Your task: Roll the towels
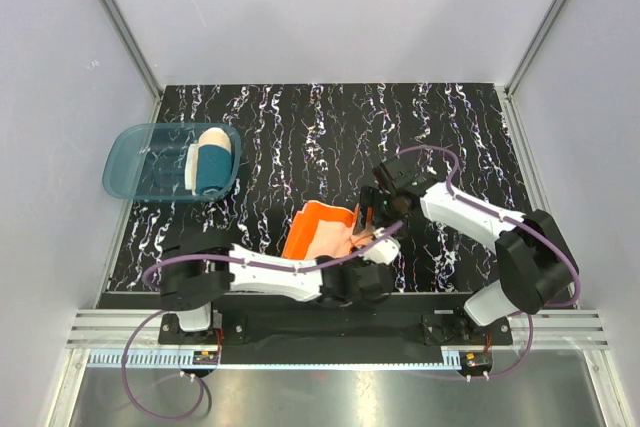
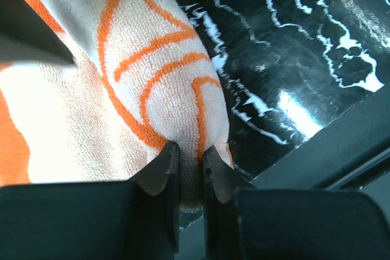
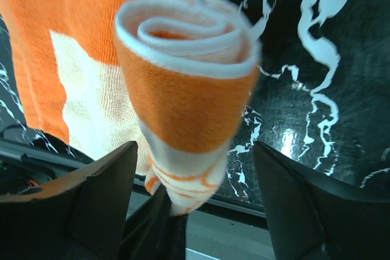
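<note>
The teal towel (image 1: pixel 211 169) lies rolled inside the blue tray (image 1: pixel 140 175), so this half of the task looks finished. To the right of the tray, nearer to the arms, the orange towel (image 1: pixel 322 232) is only partly rolled; one part lies flat on the table (image 1: pixel 300 137). Further right of the tray, the left gripper (image 2: pixel 190 156) pinches a fold of this towel with almost closed jaws. The right gripper (image 3: pixel 194 150) has its jaws wide apart on both sides of the roll and holds nothing.
</note>
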`<move>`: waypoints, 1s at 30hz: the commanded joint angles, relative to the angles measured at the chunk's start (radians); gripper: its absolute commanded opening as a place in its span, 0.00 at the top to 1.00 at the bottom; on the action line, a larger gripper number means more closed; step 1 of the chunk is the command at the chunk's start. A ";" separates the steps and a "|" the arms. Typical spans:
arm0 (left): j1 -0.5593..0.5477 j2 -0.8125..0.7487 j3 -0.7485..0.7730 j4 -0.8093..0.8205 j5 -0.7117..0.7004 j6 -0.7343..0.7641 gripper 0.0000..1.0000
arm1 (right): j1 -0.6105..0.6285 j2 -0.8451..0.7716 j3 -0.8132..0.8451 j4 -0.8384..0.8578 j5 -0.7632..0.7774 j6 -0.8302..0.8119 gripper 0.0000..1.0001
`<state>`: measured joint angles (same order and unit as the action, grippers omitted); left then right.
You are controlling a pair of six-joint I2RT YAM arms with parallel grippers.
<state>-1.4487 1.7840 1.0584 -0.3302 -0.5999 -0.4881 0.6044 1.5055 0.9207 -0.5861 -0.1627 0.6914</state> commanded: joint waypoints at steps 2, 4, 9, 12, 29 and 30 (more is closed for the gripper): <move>0.039 -0.093 -0.127 0.043 0.140 -0.090 1.00 | 0.005 0.009 0.145 -0.134 0.133 -0.026 0.15; 0.039 -0.126 -0.162 0.063 0.167 -0.124 1.00 | 0.002 0.009 0.197 -0.173 0.212 -0.049 0.14; 0.059 -0.193 -0.239 0.152 0.226 -0.205 1.00 | -0.070 -0.039 0.239 -0.225 0.238 -0.073 0.12; 0.089 -0.254 -0.320 0.232 0.271 -0.266 1.00 | -0.115 -0.080 0.222 -0.209 0.186 -0.079 0.12; 0.254 -0.472 -0.753 0.666 0.453 -0.558 1.00 | -0.091 -0.206 -0.298 0.575 -0.452 0.049 0.12; 0.261 -0.466 -0.762 0.678 0.460 -0.560 1.00 | -0.083 -0.186 -0.310 0.624 -0.462 0.053 0.12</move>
<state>-1.1995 1.2961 0.3466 0.3676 -0.1947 -0.9958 0.4931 1.2964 0.6331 -0.2165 -0.5034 0.7048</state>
